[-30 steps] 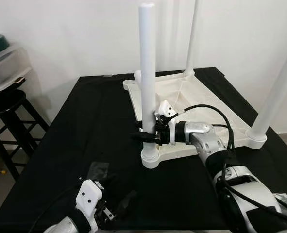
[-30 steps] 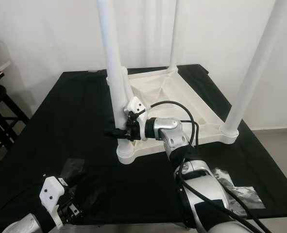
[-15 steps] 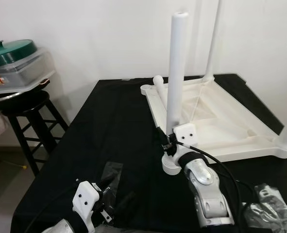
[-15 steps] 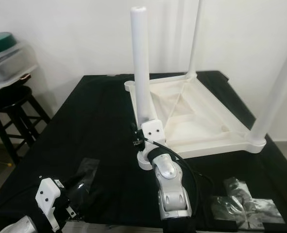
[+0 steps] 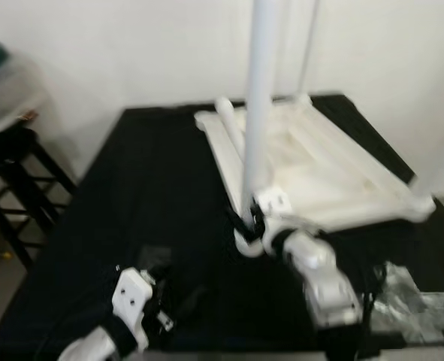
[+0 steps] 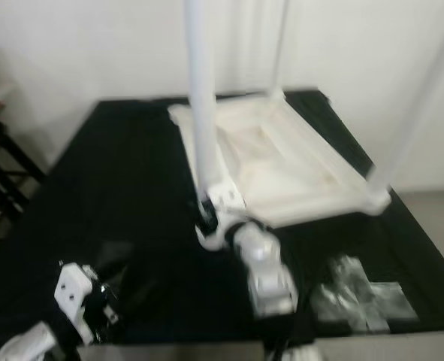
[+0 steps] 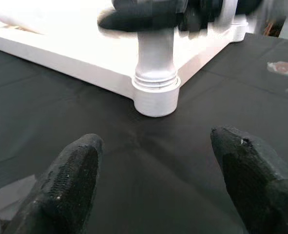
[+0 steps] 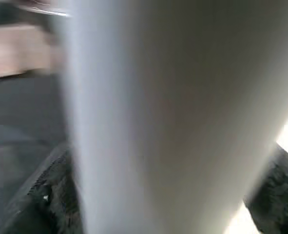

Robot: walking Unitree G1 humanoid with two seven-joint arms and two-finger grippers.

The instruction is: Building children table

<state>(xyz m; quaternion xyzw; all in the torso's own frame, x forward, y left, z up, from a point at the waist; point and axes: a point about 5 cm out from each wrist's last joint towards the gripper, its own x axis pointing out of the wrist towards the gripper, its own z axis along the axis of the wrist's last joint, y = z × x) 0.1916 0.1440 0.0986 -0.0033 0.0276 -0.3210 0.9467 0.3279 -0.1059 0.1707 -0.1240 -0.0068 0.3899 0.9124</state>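
Table top: a white children's table top (image 5: 334, 177) lies upside down on a black table (image 5: 131, 195), its far edge close to the wall.
Near leg: a white leg (image 5: 261, 98) stands upright in the corner socket (image 7: 156, 95) nearest the robot, and runs up out of the picture.
Other legs: another leg (image 6: 278, 45) rises at the far corner, and one (image 6: 421, 105) at the right corner; a further white tube (image 5: 229, 124) lies along the left rim of the table top.
Right gripper: the right gripper (image 5: 250, 223) reaches forward to the bottom of the near leg, just above the socket.
Right fingers: in the right wrist view the leg (image 8: 168, 122) sits between the two black fingers (image 8: 51, 190), one on each side, and they stand open around it.
Left gripper: the left gripper (image 7: 156, 187) hangs low over the black table near its front edge, well short of the socket and pointing toward it.
Left fingers: spread wide, nothing between them; the socket lies ahead, in line with the gap.
Loose bits: a clear plastic bag (image 5: 409, 297) lies crumpled on the table to the right of the right arm.
Side: a dark stool (image 5: 11, 180) stands to the left of the table.
Sharpness: both eye views are blurred.
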